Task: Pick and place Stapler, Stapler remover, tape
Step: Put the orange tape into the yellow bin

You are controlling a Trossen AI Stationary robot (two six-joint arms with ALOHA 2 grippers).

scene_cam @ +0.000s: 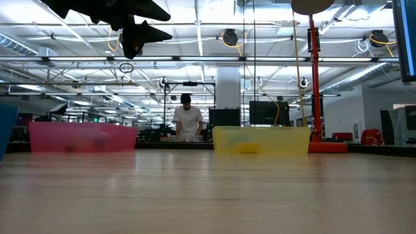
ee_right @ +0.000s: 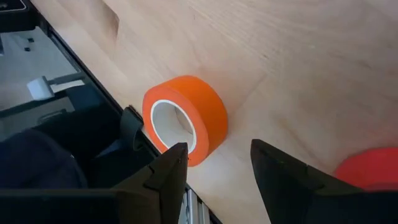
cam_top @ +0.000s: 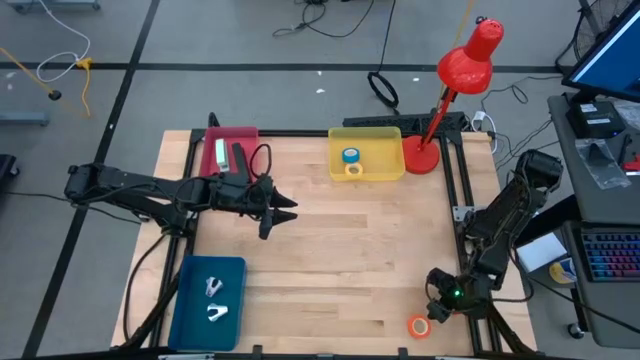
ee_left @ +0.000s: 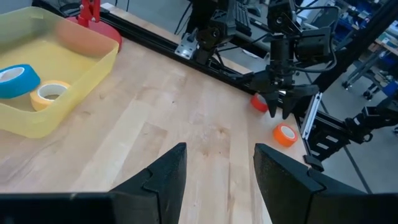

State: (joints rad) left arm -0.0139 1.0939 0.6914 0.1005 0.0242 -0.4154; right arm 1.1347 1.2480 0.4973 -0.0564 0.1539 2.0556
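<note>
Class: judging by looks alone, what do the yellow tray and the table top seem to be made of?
Yellow tray: likely plastic, glossy and translucent; the blue tape inside shows through its wall.
Table top: seemingly wood, matt pale planks with visible grain and joints.

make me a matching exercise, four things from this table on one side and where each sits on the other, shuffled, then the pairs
1 blue tape roll
2 orange tape roll
3 red lamp
4 left gripper

a bare wood at the near right corner, by the right gripper
b in the yellow tray
c open above mid table
d far right corner, beside the yellow tray

Pairs: 1-b, 2-a, 3-d, 4-c
</note>
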